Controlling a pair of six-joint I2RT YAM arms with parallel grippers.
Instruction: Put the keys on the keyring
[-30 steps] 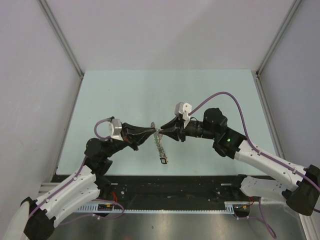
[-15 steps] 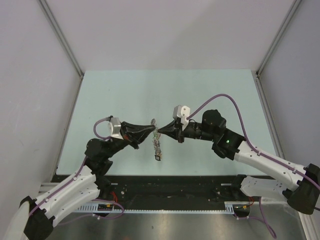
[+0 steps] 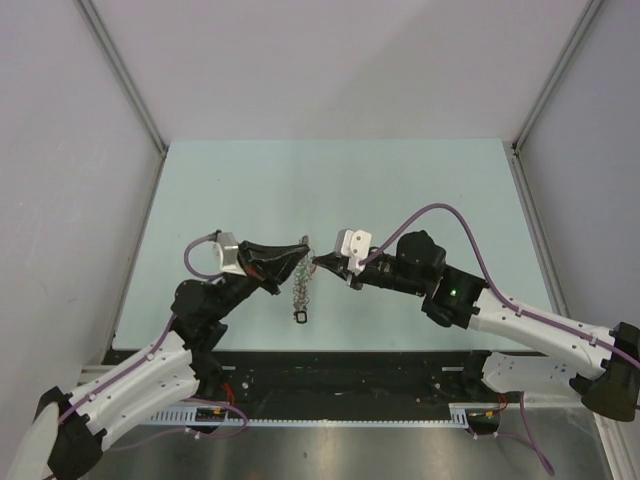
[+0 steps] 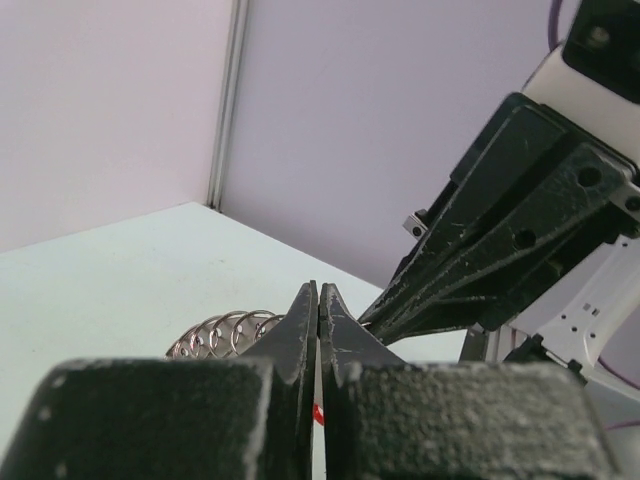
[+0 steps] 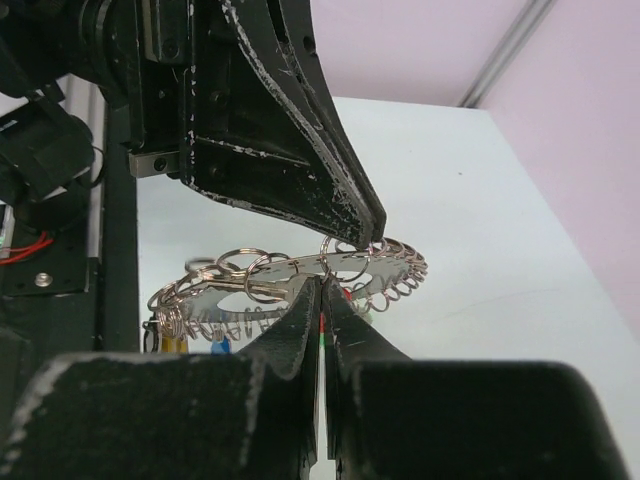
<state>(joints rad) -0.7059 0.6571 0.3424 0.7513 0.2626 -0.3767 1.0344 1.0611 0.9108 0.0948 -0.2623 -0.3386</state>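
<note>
From above, the keyring [image 3: 301, 285], a grey metal hoop fringed with wire loops, hangs over the open pale table [image 3: 200, 190]. Left wrist: the left gripper [image 4: 318, 298] is pinched shut on its rim. Right wrist: the right gripper [image 5: 322, 300] is closed, seemingly on the flat silver key [image 5: 283, 288] beside the hoop.
</note>
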